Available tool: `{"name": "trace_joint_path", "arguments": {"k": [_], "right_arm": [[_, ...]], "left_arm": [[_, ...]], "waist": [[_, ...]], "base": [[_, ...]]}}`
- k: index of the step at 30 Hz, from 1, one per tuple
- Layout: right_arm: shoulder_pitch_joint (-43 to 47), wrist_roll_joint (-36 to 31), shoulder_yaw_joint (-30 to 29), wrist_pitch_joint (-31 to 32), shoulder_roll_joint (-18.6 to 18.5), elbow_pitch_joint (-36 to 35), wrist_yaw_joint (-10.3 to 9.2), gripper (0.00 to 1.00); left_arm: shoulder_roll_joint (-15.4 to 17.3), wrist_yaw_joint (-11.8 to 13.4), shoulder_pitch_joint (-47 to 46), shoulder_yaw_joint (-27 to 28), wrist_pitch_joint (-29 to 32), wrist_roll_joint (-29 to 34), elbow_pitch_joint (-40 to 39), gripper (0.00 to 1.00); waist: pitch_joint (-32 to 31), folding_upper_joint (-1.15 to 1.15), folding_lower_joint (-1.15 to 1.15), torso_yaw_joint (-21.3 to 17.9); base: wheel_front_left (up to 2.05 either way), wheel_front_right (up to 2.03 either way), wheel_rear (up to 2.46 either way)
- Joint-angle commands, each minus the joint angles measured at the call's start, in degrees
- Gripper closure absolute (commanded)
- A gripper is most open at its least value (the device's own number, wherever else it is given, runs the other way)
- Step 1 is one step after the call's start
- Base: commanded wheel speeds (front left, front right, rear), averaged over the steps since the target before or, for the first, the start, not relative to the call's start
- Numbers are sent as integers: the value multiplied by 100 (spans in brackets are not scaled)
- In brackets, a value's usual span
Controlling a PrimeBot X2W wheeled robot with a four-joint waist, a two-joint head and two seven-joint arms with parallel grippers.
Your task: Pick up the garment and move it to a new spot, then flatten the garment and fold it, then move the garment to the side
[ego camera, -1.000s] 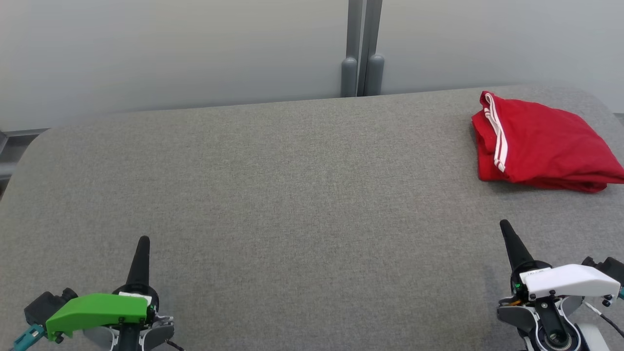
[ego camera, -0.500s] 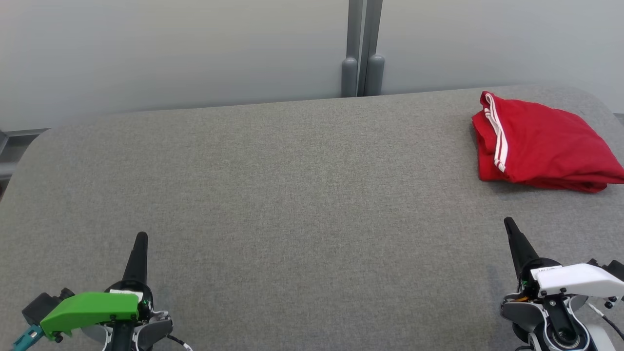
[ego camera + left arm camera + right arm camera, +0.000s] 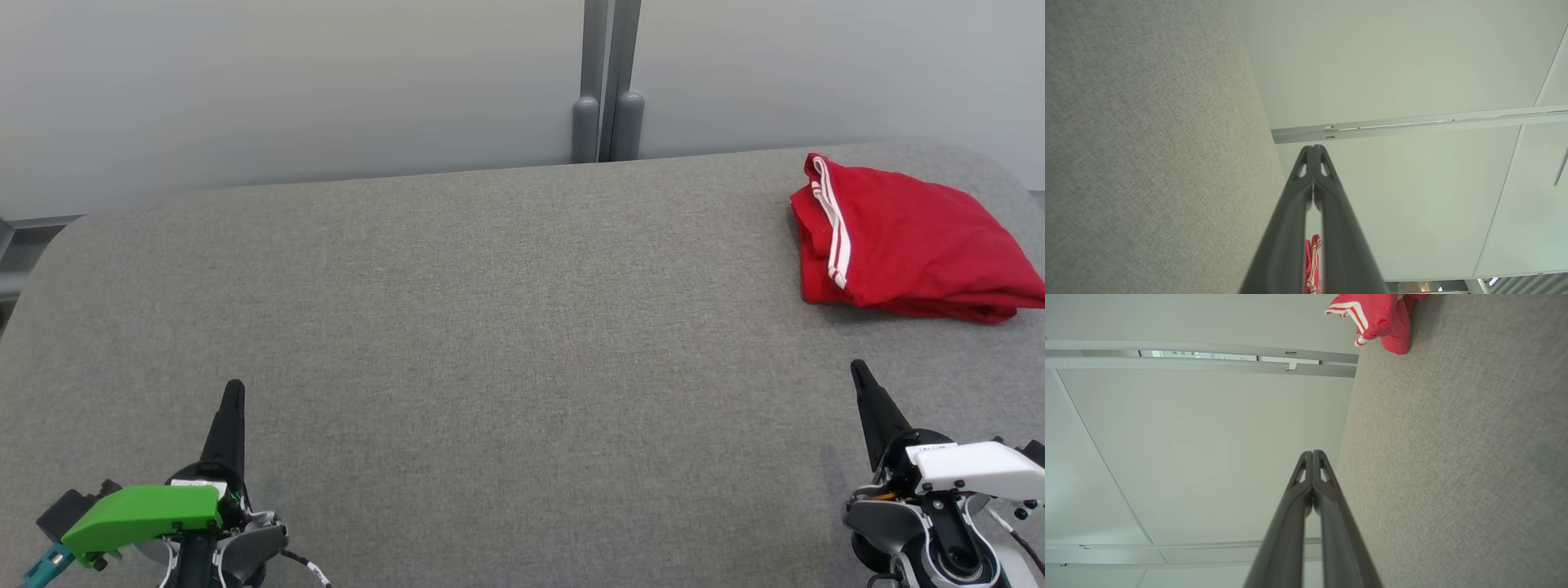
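Both end effectors (image 3: 233, 388) (image 3: 857, 367) closed, empty.

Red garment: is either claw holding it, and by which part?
Nothing is held. The left claw and right claw are shut on nothing; the garment lies folded on the table, apart from both.

The garment (image 3: 906, 245) is coloured red with twin white stripes, the table (image 3: 490, 327) flecked grey, the dark-fingered left gripper (image 3: 233, 390) is capped in green, the right gripper (image 3: 859, 371) in white, and the wall (image 3: 286, 82) is tinted pale grey.

Head high, wrists low; shared table (image 3: 522, 367)
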Motion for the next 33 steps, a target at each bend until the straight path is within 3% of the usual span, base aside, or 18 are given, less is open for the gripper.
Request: {"name": "trace_joint_path", "arguments": {"k": [1, 13, 33], "right_arm": [[-74, 89, -28, 26, -32, -41, 2, 100], [-75, 539, -106, 140, -32, -43, 2, 100], [-64, 517, -116, 143, -20, -40, 2, 100]], "left_arm": [[-2, -52, -119, 36, 25, -84, -4, 100], [-46, -109, -155, 122, 129, -445, 19, 100], [-42, -107, -155, 118, 130, -439, 18, 100]], "waist": [[0, 0, 0, 0], [-2, 0, 0, 3], [-2, 0, 0, 3]], "base": [[0, 0, 0], [0, 0, 0], [0, 0, 0]]}}
